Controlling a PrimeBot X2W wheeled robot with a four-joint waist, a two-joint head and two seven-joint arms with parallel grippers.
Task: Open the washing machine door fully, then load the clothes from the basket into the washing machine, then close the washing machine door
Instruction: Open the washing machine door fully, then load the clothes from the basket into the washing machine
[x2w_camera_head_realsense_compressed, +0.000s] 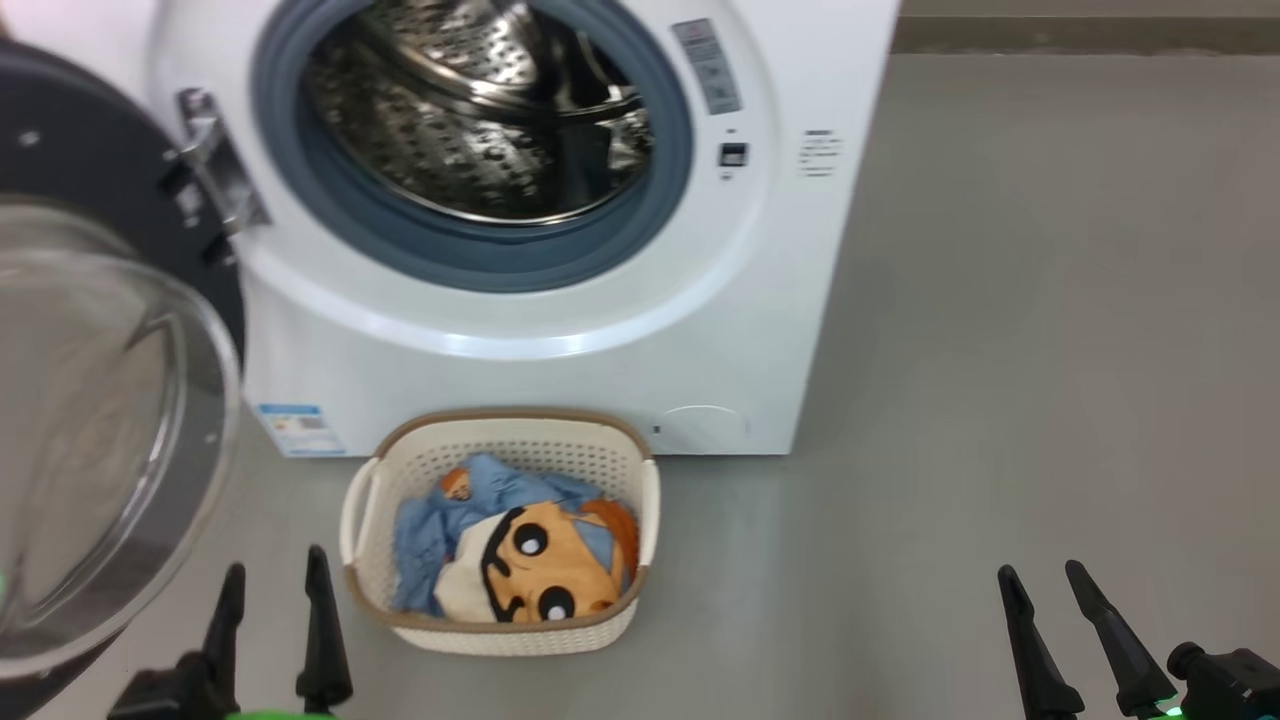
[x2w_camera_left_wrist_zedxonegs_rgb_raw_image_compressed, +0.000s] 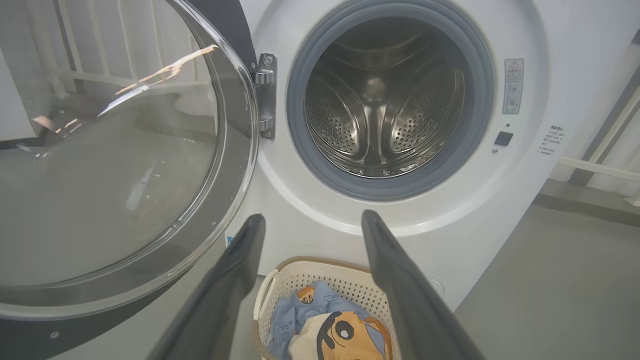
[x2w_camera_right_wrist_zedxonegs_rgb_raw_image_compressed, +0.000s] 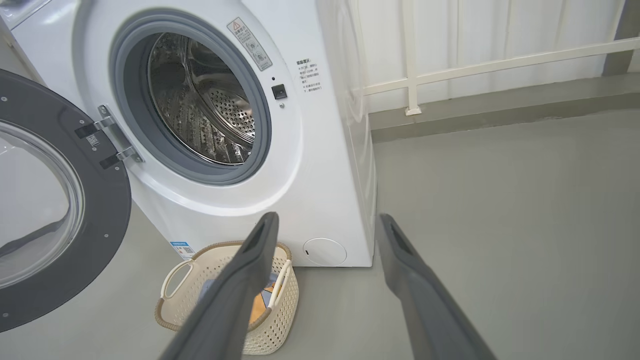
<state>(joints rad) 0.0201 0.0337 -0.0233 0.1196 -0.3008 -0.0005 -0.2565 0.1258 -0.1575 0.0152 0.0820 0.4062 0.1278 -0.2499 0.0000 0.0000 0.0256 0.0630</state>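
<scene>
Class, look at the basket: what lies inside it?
Inside the basket lie a light-blue printed garment and, on top of it, a tan cartoon-face cloth. Whatever is beneath them, and the basket's bottom, is covered.

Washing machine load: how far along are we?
Done: washing machine door swung wide open, drum bare. In hand: nothing; left fingers and right fingers spread and empty. Left: clothes lie in the basket, so load them, then shut the door.

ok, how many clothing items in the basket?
2: a light-blue garment along the basket's left and back, and a tan cartoon-face cloth lying over it nearer the robot. Others may be hidden underneath.
</scene>
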